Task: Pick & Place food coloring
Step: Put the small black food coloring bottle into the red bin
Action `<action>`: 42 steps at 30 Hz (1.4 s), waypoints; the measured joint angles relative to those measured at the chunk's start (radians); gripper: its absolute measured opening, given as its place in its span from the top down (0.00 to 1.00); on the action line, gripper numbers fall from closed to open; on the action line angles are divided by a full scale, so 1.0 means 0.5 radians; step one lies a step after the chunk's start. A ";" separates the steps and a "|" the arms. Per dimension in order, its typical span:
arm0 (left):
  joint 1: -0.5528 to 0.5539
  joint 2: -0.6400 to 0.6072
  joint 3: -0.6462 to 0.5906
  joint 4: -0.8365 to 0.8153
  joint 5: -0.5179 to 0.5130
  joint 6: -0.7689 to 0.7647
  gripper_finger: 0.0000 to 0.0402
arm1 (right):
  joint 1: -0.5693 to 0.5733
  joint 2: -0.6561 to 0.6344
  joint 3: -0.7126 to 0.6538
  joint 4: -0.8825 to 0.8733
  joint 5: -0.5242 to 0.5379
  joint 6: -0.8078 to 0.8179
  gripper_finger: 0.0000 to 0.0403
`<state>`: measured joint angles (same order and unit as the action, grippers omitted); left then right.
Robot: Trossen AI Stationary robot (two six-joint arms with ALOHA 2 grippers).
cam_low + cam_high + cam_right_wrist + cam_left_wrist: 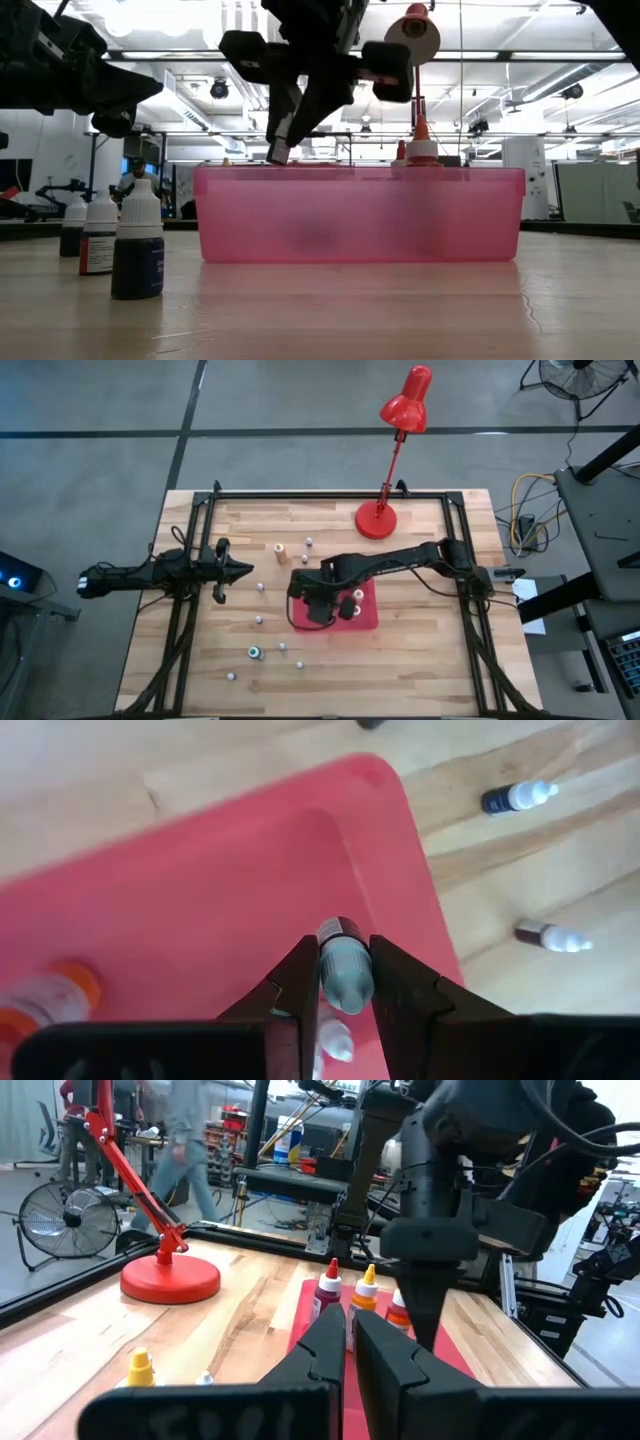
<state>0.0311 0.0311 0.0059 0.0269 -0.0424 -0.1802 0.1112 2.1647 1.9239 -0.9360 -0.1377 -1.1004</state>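
Observation:
The food coloring is a set of tiny bottles. Several stand loose on the wooden table, such as a teal one and three near the low camera. A few stand in the red tray, among them orange-tipped ones. My right gripper hangs over the tray's left part, shut on one small grey-capped bottle. My left gripper waits shut at the table's left side, level and holding nothing. My right gripper pinches the small bottle between its two fingers, at the cap and upper body. The fingers slant steeply down from above. The bottle's cap faces the wrist and its dark labelled body points down at the tray floor. It hangs at the fingers' ends, just above the tray's rim.
A red desk lamp stands with its base at the table's far edge, behind the tray. A tan bottle and pale ones dot the area between the two arms. Black frame rails run along the table's sides.

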 joint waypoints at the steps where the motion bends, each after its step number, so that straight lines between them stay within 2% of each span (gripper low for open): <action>1: 0.000 -0.001 0.000 0.000 0.000 0.000 1.00 | -0.006 0.000 -0.001 0.006 0.003 -0.038 0.84; 8: -0.001 0.000 0.000 0.000 -0.001 0.000 1.00 | -0.042 0.054 0.005 -0.010 0.013 -0.120 0.84; 17: -0.001 -0.001 0.000 0.000 0.000 0.000 1.00 | -0.078 0.185 0.152 -0.004 0.009 -0.167 0.84; 42: 0.000 0.006 0.000 -0.001 0.000 0.000 1.00 | -0.184 0.312 0.123 -0.032 -0.004 -0.285 0.84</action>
<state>0.0309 0.0341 0.0059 0.0265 -0.0424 -0.1802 0.0193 2.3207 1.9854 -0.9520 -0.1394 -1.2427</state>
